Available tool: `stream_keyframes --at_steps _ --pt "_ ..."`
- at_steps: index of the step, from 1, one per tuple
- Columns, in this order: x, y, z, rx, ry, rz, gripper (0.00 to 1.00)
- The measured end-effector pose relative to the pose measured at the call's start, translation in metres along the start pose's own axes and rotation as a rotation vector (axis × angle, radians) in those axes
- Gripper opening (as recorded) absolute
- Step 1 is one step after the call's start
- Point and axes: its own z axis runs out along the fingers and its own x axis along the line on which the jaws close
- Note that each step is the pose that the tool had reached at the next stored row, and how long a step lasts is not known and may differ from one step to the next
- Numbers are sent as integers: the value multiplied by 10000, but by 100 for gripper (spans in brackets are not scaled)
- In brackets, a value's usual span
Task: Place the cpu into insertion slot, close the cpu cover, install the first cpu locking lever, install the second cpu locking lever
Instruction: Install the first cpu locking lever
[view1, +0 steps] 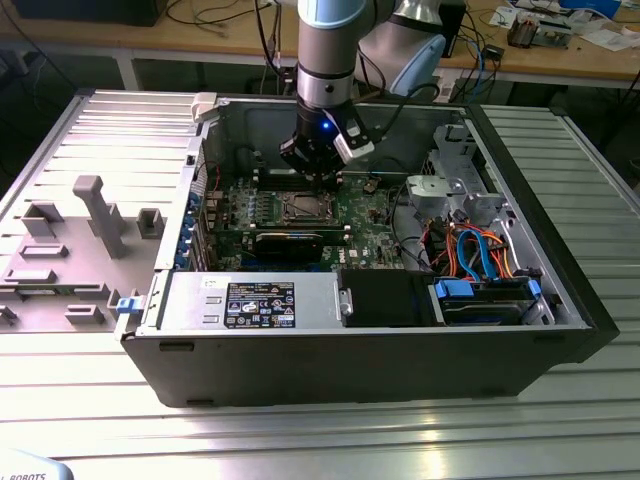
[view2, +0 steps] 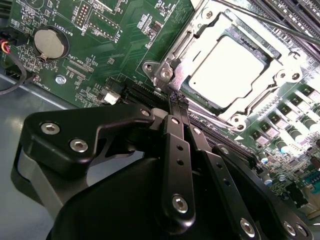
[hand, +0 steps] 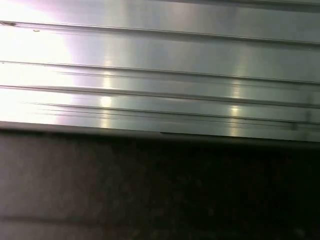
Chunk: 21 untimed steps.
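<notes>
While the arm hangs vertically, its jaws — pressed together, empty — meet beside the cpu cover (view2: 200, 70) corner.

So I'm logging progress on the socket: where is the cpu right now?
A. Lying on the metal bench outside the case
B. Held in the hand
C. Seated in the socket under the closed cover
C: in the second wrist view the cpu lies in the insertion slot, framed by the cpu cover, with the hand shut at the socket's corner.

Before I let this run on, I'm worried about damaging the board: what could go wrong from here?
The gripper has its fingertips pressed together beside a corner of the cpu cover, which lies over the cpu. A slip there could scrape the green circuit board or its small parts. The coin battery and black cable lie close to the gripper's body, so a sideways swing might snag them.
</notes>
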Motion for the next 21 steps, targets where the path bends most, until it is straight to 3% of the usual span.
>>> stream_keyframes --at_steps 10,15,21 --pt "-2 2 -28 11 -1 -1 11" --pt "-4 1 -14 144 9 0 11" --pt "-10 0 0 226 15 -1 11"
